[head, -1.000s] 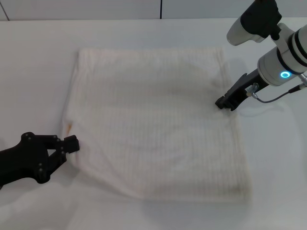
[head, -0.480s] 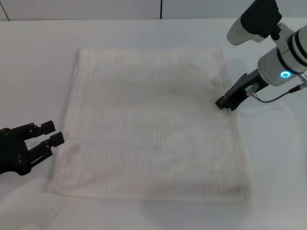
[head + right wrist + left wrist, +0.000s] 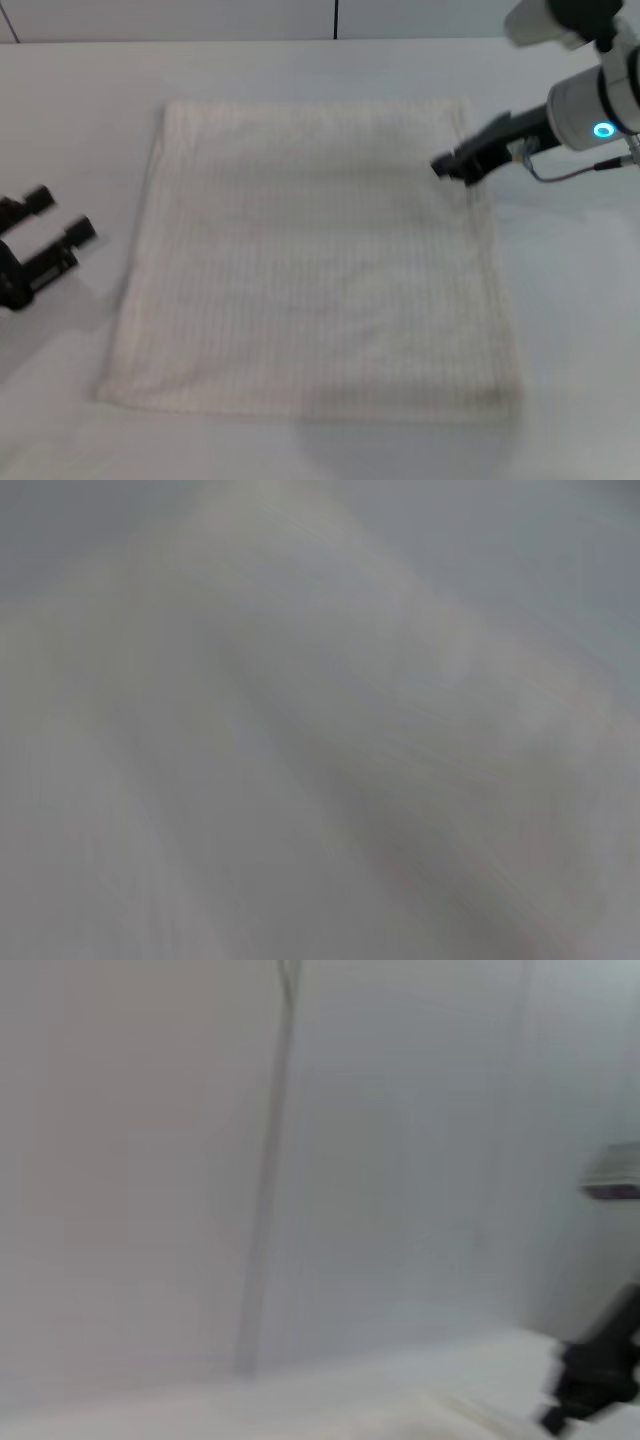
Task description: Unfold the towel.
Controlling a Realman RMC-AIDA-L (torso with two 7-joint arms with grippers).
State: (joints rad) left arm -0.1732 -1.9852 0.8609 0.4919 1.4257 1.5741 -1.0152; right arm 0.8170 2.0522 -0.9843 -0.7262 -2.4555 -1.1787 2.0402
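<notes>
The towel [image 3: 310, 260] is a large cream-white ribbed cloth lying spread flat in the middle of the white table in the head view. My left gripper [image 3: 60, 215] is open and empty, off the towel's left edge and apart from it. My right gripper [image 3: 448, 165] looks shut and hovers over the towel's right edge near its far right corner, with no cloth lifted in it. The right wrist view shows blurred cream cloth [image 3: 300, 730] with grey table beyond it. The left wrist view shows the right gripper [image 3: 595, 1375] far off.
The white table [image 3: 580, 330] runs all round the towel. A pale wall with a dark vertical seam [image 3: 334, 18] stands behind the table's far edge. A thin cable [image 3: 570, 172] hangs from my right wrist.
My left gripper let go of the towel's near left corner, opened, and drew back to the left. The corner dropped flat. My right gripper rose and moved toward the far right corner.
</notes>
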